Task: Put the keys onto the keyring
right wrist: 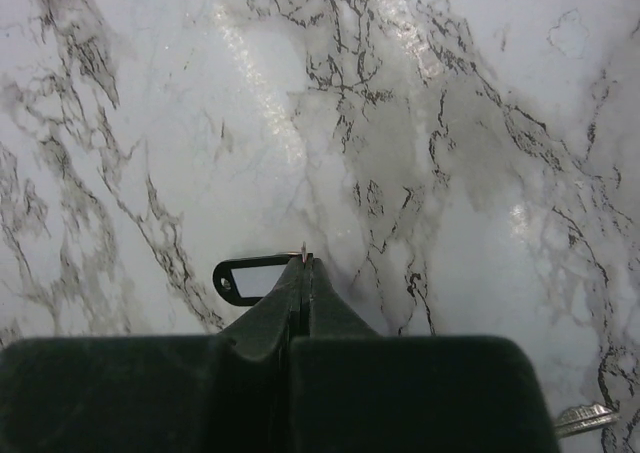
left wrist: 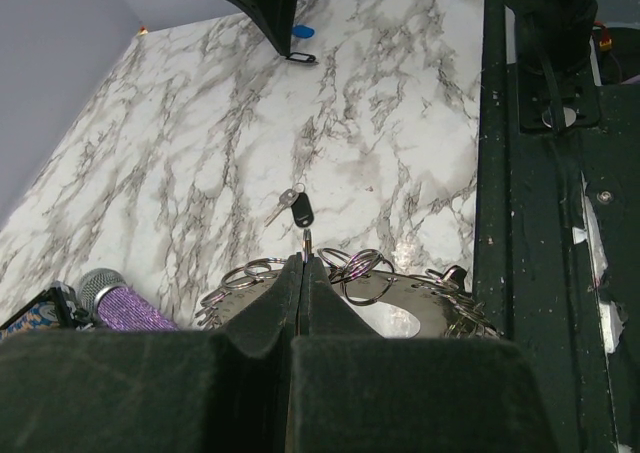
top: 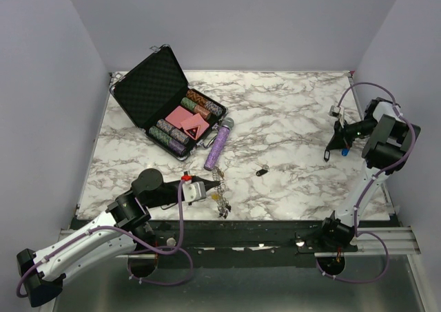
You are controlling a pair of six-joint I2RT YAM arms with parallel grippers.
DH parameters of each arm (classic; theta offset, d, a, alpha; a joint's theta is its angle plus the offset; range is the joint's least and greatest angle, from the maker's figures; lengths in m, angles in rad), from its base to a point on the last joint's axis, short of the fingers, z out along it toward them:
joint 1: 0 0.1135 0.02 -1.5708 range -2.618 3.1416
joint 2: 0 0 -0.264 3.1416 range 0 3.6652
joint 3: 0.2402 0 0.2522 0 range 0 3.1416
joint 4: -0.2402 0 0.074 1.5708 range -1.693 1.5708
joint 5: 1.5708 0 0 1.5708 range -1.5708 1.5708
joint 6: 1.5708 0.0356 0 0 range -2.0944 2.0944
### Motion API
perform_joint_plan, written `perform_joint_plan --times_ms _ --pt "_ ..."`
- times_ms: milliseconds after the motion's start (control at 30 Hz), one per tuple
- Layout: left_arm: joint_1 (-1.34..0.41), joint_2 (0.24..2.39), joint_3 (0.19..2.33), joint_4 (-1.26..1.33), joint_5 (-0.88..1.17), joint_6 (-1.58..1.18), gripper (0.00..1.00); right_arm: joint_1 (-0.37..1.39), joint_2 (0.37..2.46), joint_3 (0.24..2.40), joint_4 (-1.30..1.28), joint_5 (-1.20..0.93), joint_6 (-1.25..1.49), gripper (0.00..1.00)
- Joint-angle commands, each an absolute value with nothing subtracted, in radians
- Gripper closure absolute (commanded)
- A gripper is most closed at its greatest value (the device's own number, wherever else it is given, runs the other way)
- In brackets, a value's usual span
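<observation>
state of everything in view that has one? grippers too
case: open, lid up
left gripper: shut on keyring
right gripper: shut on black-tagged key
loose key: flat on table, free
purple tube: lying on its side

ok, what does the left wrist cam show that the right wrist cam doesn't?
Left wrist only: the keyring strung with keys at the shut left tool's tip, a loose black-headed key, the purple glitter tube. Right wrist only: a silver key at the bottom-right edge. Both: the marble table, the shut right tool, and apparently the black-rimmed tag at its tip.
</observation>
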State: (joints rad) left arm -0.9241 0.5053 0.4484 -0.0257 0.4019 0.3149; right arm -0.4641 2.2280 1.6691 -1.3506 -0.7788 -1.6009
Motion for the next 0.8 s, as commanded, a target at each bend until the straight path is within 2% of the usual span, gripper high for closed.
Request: perform_joint_plan --times_ms 0,400,500,767 --pt "-0.919 0.495 0.479 0.008 0.434 0.322 1.0 -0.451 2.125 1.675 -1.42 -0.851 -1.531 0.99" --pt "-0.919 0.483 0.474 0.028 0.436 0.307 1.0 -0.338 1.84 1.514 -1.385 -0.991 -1.424 0.99" --pt "-0.919 0.477 0.476 0.031 0.439 0.302 1.0 -0.307 1.769 1.41 -1.254 -0.938 -1.336 0.99" --pt "-0.919 0.474 0.474 0.029 0.433 0.301 1.0 -0.279 1.753 1.195 -1.048 -0.736 -1.238 0.99"
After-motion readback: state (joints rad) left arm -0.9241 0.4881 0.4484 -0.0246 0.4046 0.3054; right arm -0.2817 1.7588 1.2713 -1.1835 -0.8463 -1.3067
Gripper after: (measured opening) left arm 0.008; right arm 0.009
